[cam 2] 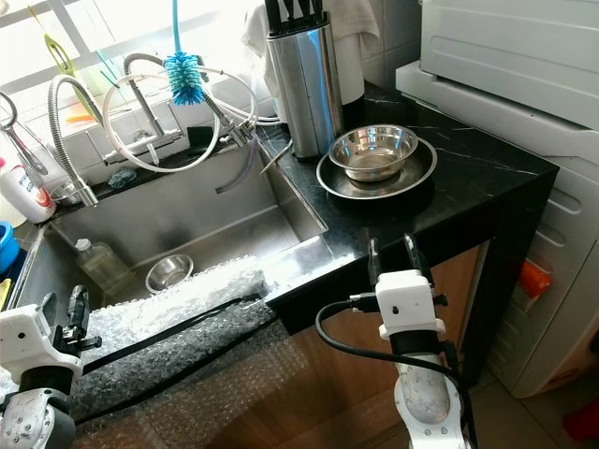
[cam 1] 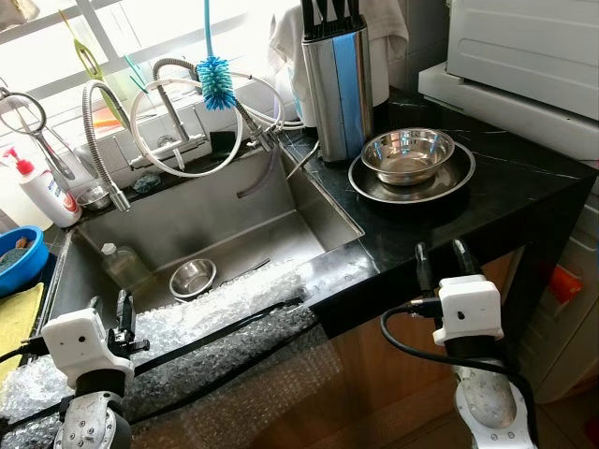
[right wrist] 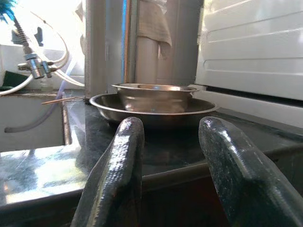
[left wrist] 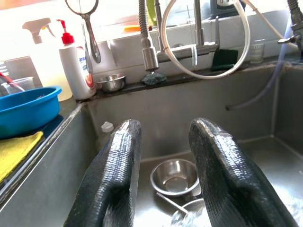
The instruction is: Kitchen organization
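Observation:
A small steel bowl [cam 1: 192,278] lies on the floor of the sink [cam 1: 309,201], beside a clear plastic bottle [cam 1: 122,265]. On the black counter a second steel bowl [cam 1: 407,153] sits inside a wider steel dish [cam 1: 370,182]. My left gripper [cam 1: 109,310] hovers open at the sink's near left edge, and in the left wrist view [left wrist: 165,156] its fingers point at the small bowl [left wrist: 175,177]. My right gripper [cam 1: 440,257] is open just before the counter's front edge, aimed at the stacked bowl [right wrist: 154,97] and dish [right wrist: 104,105], holding nothing.
Bubble wrap [cam 1: 215,318] drapes over the sink's front rim. A knife block [cam 1: 337,84] stands behind the dish. Faucets [cam 1: 173,103], hoses and a blue bottle brush [cam 1: 215,82] hang over the sink. A blue basin [cam 1: 19,257] and soap bottle [cam 1: 42,192] sit left; a white appliance [cam 1: 524,47] right.

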Available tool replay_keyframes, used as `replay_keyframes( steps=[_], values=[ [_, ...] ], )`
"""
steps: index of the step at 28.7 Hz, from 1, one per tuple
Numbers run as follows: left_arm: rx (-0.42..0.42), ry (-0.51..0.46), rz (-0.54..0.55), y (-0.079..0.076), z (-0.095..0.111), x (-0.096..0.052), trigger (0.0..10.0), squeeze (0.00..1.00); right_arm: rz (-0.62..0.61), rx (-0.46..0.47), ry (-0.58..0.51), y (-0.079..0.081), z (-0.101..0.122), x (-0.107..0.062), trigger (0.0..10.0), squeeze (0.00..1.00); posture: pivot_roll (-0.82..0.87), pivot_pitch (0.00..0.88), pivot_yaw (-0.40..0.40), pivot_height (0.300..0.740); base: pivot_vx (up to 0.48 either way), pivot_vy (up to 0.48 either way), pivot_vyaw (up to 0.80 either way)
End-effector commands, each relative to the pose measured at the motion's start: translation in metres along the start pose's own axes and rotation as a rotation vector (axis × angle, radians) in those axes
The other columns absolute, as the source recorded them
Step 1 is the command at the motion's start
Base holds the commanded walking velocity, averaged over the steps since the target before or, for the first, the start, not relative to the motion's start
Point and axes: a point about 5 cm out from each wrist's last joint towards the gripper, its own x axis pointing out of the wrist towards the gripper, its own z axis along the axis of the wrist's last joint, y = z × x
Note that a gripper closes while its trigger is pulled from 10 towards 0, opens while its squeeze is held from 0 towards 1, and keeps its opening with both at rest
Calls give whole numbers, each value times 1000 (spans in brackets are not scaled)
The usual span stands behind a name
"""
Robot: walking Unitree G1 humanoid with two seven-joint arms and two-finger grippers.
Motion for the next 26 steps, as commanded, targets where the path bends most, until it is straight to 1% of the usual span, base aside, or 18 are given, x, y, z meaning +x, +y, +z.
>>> replay_keyframes(
  steps=[1, 3, 5, 7, 9, 13, 15, 16, 17, 18, 19, 22, 23, 24, 26],
  values=[
    [5, 4, 10, 4, -2, 1, 10000, 0, -19, 38, -15, -1, 8, 6, 10000, 0, -155, 0, 218, 740, 0, 0, 0],
    [5, 3, 8, 4, -2, 2, 10000, 0, -36, 49, -13, -4, 10, 9, 10000, 0, -157, 0, 219, 740, 0, 0, 0],
    [6, 2, 6, 4, -2, 2, 10000, 0, -59, 62, -28, -10, 17, 15, 10000, 0, -157, 0, 218, 740, 0, 0, 0],
    [6, 2, 5, 4, -2, 2, 10000, 0, -68, 70, -31, -12, 18, 17, 10000, 0, -158, 0, 219, 740, 0, 0, 0],
    [7, 3, 3, 3, -3, 3, 10000, 0, -70, 87, -37, -17, 26, 25, 10000, 0, -156, 0, 218, 740, 0, 0, 0],
    [9, 4, 3, 4, -3, 3, 10000, 0, -45, 54, -26, -19, 33, 34, 10000, 0, -158, 0, 218, 740, 0, 0, 0],
    [9, 4, 3, 4, -4, 3, 10000, 0, -38, 51, -22, -19, 34, 35, 10000, 0, -159, 0, 218, 740, 0, 0, 0],
    [11, 6, 2, 4, -4, 3, 10000, 0, 11, 14, -3, -21, 37, 42, 10000, 0, -159, 0, 219, 740, 0, 0, 0],
    [11, 6, 2, 4, -4, 3, 10000, 0, 11, 14, -3, -21, 37, 42, 10000, 0, -159, 0, 219, 740, 0, 0, 0],
    [13, 8, 2, 4, -5, 3, 10000, 0, 61, -46, 18, -24, 40, 48, 10000, 0, -160, 0, 219, 740, 0, 0, 0],
    [16, 12, -1, 3, -5, 3, 10000, 0, 132, -128, 60, -30, 42, 58, 10000, 0, -162, 0, 220, 740, 0, 0, 0],
    [16, 15, -3, 3, -6, 3, 10000, 0, 194, -166, 71, -33, 45, 64, 10000, 0, -164, 0, 222, 740, 0, 0, 0],
    [17, 18, -6, 3, -7, 3, 10000, 0, 272, -234, 58, -35, 48, 68, 10000, 0, -160, 0, 222, 740, 0, 0, 0],
    [17, 18, -6, 3, -7, 3, 10000, 0, 272, -234, 58, -35, 48, 68, 10000, 0, -160, 0, 222, 740, 0, 0, 0],
    [18, 21, -8, 3, -7, 3, 10000, 0, 318, -281, 57, -41, 50, 74, 10000, 0, -159, 0, 221, 740, 0, 0, 0]
  ],
)
